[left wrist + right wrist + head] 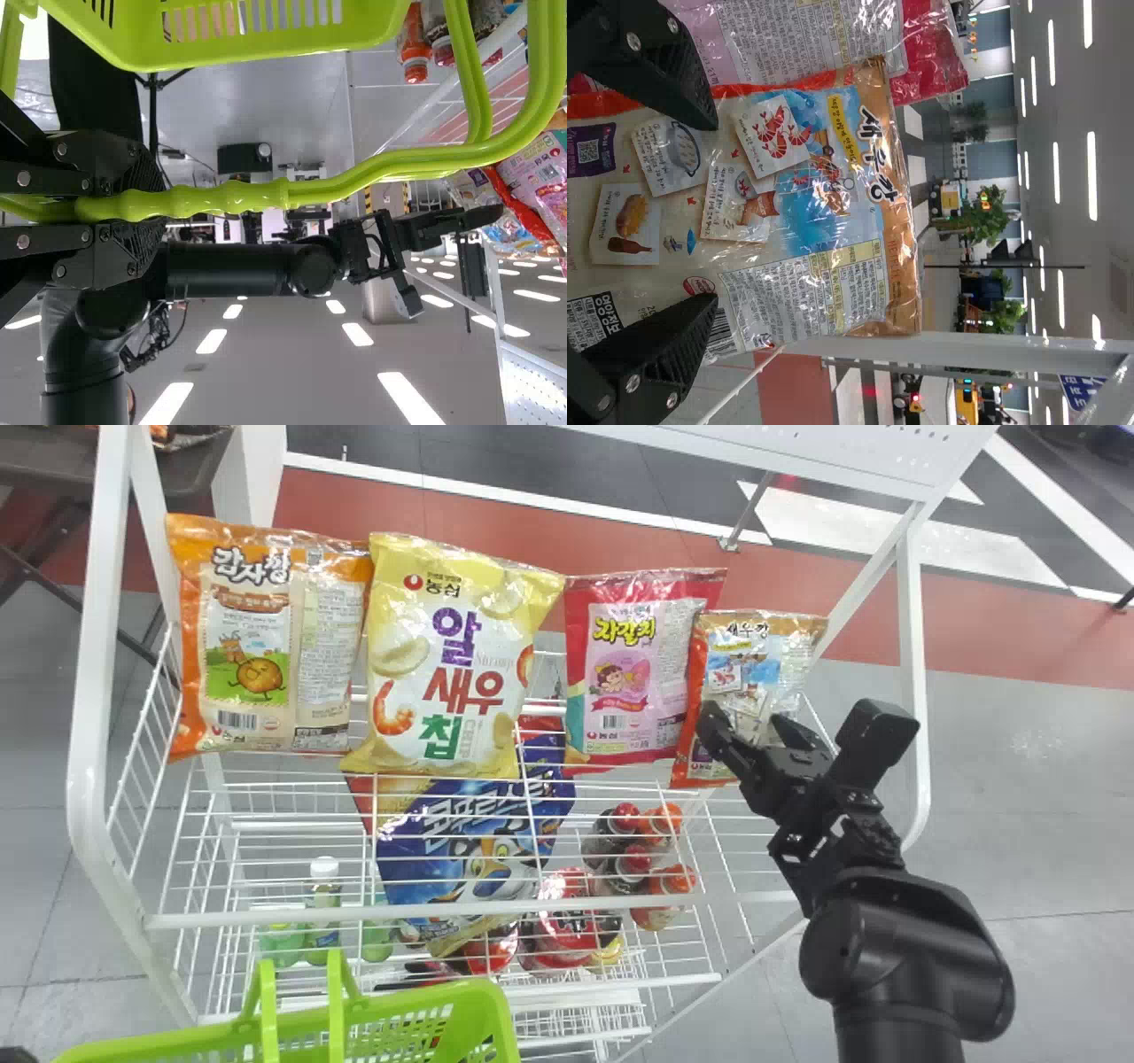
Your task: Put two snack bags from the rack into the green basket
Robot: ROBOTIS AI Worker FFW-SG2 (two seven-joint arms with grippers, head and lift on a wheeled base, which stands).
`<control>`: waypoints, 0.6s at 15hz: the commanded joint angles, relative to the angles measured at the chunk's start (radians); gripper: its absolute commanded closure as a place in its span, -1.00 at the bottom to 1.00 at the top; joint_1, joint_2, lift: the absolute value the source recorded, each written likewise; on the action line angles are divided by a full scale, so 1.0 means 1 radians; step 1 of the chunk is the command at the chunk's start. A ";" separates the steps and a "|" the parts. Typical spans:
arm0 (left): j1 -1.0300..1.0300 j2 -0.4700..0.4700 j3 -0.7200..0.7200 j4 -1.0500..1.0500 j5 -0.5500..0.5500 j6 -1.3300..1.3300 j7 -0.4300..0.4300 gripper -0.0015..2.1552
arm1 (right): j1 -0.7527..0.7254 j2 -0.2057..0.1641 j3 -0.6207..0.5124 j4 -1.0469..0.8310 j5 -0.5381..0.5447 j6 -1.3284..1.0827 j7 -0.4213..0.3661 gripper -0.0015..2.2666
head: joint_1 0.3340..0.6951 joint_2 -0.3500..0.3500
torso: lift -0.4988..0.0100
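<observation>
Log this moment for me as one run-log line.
Left gripper: shut on green basket handle | right gripper: open at rightmost snack bag, grasp not yet closed | rack: four snack bags in a row

White wire rack, top tier, standing left to right: orange snack bag, yellow bag, pink bag, smaller orange-brown bag. Blue bag below. Green basket near left, handles up.

Shop-like space | wire rack | 4 snack bags on top | bottles below
</observation>
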 commanded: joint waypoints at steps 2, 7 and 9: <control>-0.021 -0.001 -0.006 0.009 -0.001 0.001 0.005 0.27 | 0.010 0.012 0.022 -0.034 0.015 0.006 -0.017 0.93 | 1.00 -1.00 | 0.94; -0.032 0.001 -0.006 0.019 -0.001 0.001 0.005 0.27 | 0.073 0.014 0.023 -0.091 0.025 -0.093 -0.087 0.98 | 1.00 -1.00 | 0.94; -0.032 0.002 -0.006 0.019 -0.001 0.001 0.005 0.27 | 0.094 0.015 0.019 -0.111 0.023 -0.108 -0.121 0.98 | 1.00 -1.00 | 0.94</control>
